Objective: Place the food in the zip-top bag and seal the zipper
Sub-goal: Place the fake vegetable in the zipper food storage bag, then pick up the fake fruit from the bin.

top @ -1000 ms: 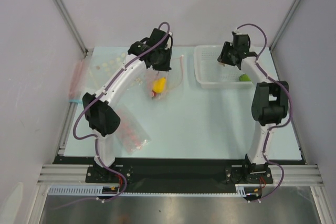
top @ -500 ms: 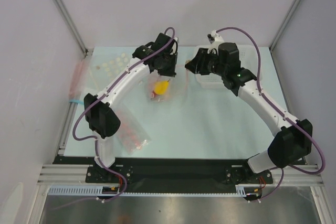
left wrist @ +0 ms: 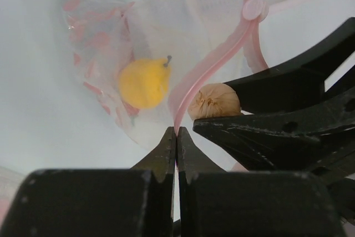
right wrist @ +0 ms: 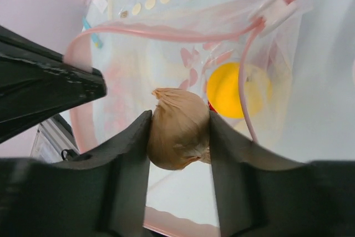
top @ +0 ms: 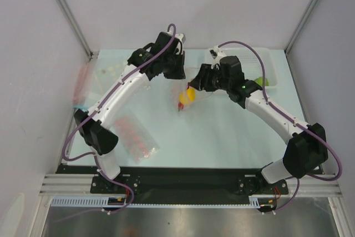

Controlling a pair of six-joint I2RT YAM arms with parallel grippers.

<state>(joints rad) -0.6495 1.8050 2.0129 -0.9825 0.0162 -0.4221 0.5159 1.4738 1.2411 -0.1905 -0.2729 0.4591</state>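
My left gripper (left wrist: 176,132) is shut on the pink-red zipper (left wrist: 211,59) of the clear zip-top bag (left wrist: 105,43) and holds the bag up with its mouth open. The yellow pear-like fruit (left wrist: 143,82) lies inside the bag, and a sliver of the red chili (top: 181,105) shows below it. My right gripper (right wrist: 178,131) is shut on the beige bulb (right wrist: 177,129) at the bag's mouth, just inside the zipper loop (right wrist: 166,29). The green fruit (top: 260,81) lies in the white basket (top: 272,59). In the top view the two grippers meet above the table's middle.
A flat packet of pink-red round pieces (top: 136,137) lies at the front left by the left arm. A packet of pale round pieces (top: 111,70) lies at the back left. The basket stands at the back right.
My right arm has swung from the basket over to the bag, carrying the beige bulb. My left gripper has lifted the bag and shifted it right, toward the middle.
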